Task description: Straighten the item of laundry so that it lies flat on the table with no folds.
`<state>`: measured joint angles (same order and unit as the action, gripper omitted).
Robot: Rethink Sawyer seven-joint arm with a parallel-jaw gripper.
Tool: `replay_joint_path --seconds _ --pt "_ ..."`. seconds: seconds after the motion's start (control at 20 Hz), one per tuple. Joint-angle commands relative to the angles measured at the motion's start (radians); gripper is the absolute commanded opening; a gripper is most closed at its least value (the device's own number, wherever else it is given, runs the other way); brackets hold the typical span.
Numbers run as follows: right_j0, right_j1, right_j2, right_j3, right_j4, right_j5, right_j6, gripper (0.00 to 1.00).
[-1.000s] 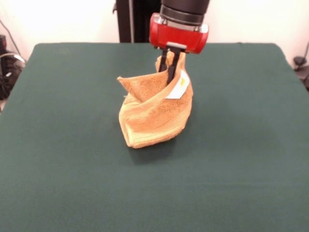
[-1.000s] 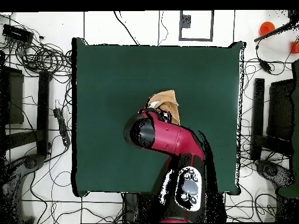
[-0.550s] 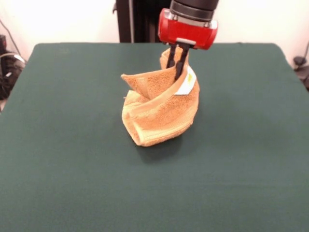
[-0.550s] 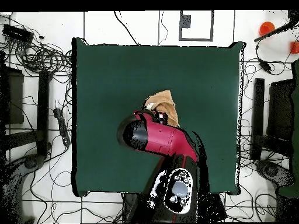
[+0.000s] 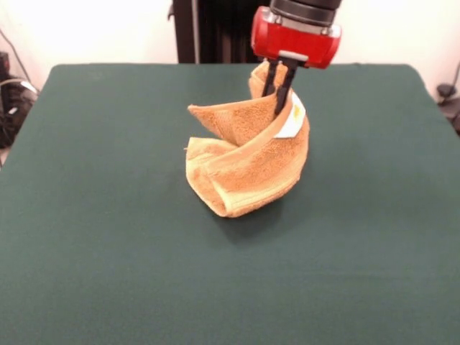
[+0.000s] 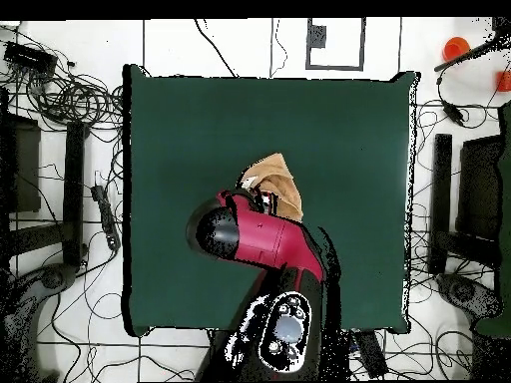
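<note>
One towel [image 5: 244, 162] sits before you near the middle of the table [image 5: 108, 273], its folded lower corner resting on the felt. Above it, your gripper [image 5: 280, 90] is pinched on the towel's top edge beside the white label [image 5: 291, 123].

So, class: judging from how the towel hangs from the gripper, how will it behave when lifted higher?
Probably floppy: the towel droops in twisted folds below the gripper. Likely light, since one pinched edge holds it up. Its lower fold may drag on the table.
</note>
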<state>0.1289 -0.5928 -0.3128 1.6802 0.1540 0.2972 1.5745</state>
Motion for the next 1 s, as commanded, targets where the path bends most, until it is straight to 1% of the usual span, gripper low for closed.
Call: replay_joint_path --seconds 0.05,0.15,0.35,0.75,1.0 --pt "0.057 0.038 -0.003 0.000 0.081 0.130 0.316 0.00" --pt "0.066 0.037 -0.007 0.016 0.088 0.115 0.318 0.00" --pt "0.097 0.051 -0.022 0.010 0.115 0.115 0.337 0.00" --pt "0.094 0.058 0.005 0.036 0.152 0.059 0.323 0.00" --pt "0.102 0.064 0.005 0.040 0.171 0.045 0.324 0.00"
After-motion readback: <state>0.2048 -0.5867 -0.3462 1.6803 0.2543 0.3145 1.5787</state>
